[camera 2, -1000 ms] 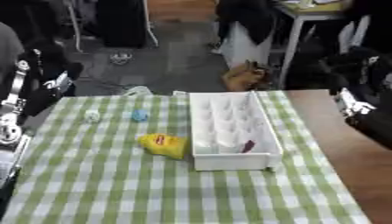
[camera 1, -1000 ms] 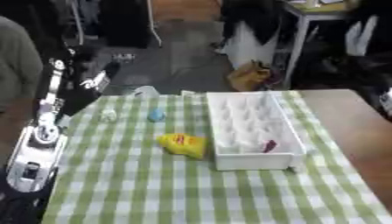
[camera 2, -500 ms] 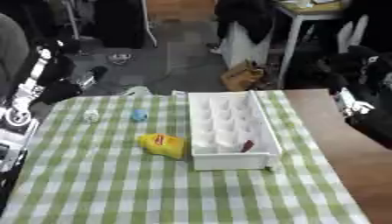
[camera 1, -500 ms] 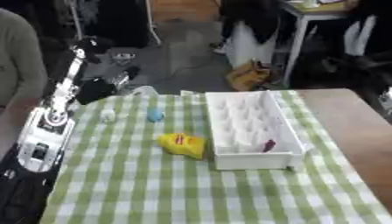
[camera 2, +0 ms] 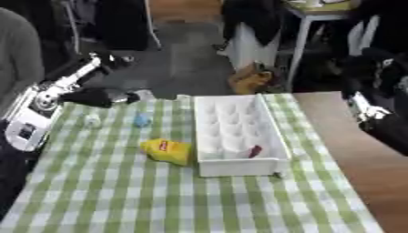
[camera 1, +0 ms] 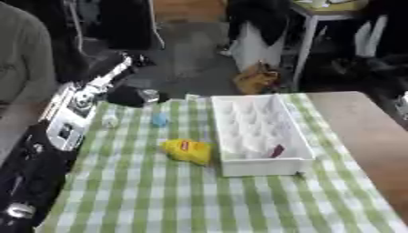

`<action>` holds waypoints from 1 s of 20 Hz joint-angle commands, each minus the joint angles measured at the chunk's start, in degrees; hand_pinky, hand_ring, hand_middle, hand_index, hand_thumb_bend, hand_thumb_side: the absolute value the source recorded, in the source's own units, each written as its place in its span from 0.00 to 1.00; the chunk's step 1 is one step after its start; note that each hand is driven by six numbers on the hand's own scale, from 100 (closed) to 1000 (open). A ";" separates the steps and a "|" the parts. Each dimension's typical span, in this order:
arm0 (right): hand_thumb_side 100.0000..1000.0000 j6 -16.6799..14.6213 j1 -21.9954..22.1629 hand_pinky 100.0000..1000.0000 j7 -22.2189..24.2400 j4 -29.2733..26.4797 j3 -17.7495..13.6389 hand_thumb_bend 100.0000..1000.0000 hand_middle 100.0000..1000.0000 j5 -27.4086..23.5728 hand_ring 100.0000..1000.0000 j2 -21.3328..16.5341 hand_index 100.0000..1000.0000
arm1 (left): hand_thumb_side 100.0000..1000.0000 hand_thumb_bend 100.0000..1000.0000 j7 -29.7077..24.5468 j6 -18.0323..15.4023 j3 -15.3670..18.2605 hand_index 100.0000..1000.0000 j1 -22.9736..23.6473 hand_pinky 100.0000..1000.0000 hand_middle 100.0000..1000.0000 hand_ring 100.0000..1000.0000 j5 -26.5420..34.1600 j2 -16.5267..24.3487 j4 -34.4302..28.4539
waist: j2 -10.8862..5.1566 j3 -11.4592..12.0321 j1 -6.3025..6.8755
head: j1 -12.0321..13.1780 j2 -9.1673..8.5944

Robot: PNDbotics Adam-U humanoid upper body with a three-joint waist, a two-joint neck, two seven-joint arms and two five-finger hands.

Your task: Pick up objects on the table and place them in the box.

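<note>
The yellow squeeze bottle with a red mark [camera 2: 167,151] lay on the green-and-white checked cloth of the desk [camera 2: 159,200], just beside the left wall of the white compartmented plastic box [camera 2: 235,134], close to its near end. Its long axis ran slantwise, from far-left to near-right, with the nearer end pointing at the box's front corner. Farther back and to the left sat a small light-blue object [camera 2: 143,120], and left of that again a small pale, whitish one [camera 2: 92,120]; a clear, glass-like thing [camera 1: 149,95] stood at the far edge of the cloth. One small dark red item [camera 2: 255,151] already lay in a near compartment of the box.

The left hand [camera 2: 99,97] hung over the far-left corner of the desk, a dark shape at the end of the silver-and-white forearm. It was plainly the nearer hand to all three loose things: the blue object lay just toward the robot and slightly right of it, the yellow bottle further along the same line. Its fingers appeared spread wide open with nothing in them, though the dark shape was too blurred for me to be sure. The right hand [camera 2: 363,108] showed only at the right edge, beyond the bare wooden part of the desk, well apart from everything; its fingers could not be made out. The likely next reach was therefore down and toward the robot by the left hand.
</note>
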 commanded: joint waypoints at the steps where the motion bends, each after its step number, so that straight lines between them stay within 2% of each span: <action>1: 0.49 -0.10 -0.76 0.71 0.15 -0.45 -0.33 0.17 0.76 -0.22 0.75 -1.31 0.95 | 0.40 0.76 -4.26 -3.08 -1.03 0.86 -3.18 0.78 0.78 0.83 -4.31 -0.07 4.70 | -0.76 -0.05 -0.92 | 0.06 0.34; 4: 0.49 -0.11 -0.72 0.71 0.17 -0.43 -0.31 0.17 0.76 -0.27 0.75 -1.29 0.95 | 0.40 0.76 -6.42 -5.16 -1.39 0.86 -4.93 0.78 0.78 0.83 -6.50 -0.96 8.31 | -0.80 -0.03 -0.95 | 0.04 0.41; 5: 0.49 -0.13 -0.77 0.71 0.20 -0.45 -0.26 0.17 0.76 -0.29 0.75 -1.25 0.95 | 0.40 0.78 -7.13 -5.58 -1.69 0.84 -5.45 0.77 0.73 0.81 -7.12 -1.42 9.42 | -0.83 -0.09 -0.96 | 0.17 0.43; 8: 0.49 -0.15 -0.77 0.71 0.32 -0.43 -0.18 0.17 0.76 -0.37 0.75 -1.12 0.95 | 0.41 0.78 -9.43 -6.57 -1.96 0.84 -7.44 0.77 0.72 0.80 -9.45 -3.53 13.71 | -0.89 -0.13 -1.03 | 0.34 0.49; 16: 0.49 -0.18 -0.74 0.71 0.42 -0.42 -0.10 0.17 0.76 -0.44 0.75 -0.97 0.95 | 0.43 0.81 -7.53 -7.13 -1.13 0.81 -8.94 0.76 0.70 0.79 -12.63 -6.55 18.88 | -0.84 -0.34 -1.04 | 0.53 1.22; 20: 0.49 -0.19 -0.77 0.71 0.50 -0.42 -0.03 0.17 0.76 -0.47 0.75 -0.92 0.95 | 0.40 0.81 -7.47 -7.97 -1.46 0.82 -9.65 0.78 0.71 0.81 -13.55 -7.62 20.33 | -0.77 -0.44 -1.03 | 0.32 1.65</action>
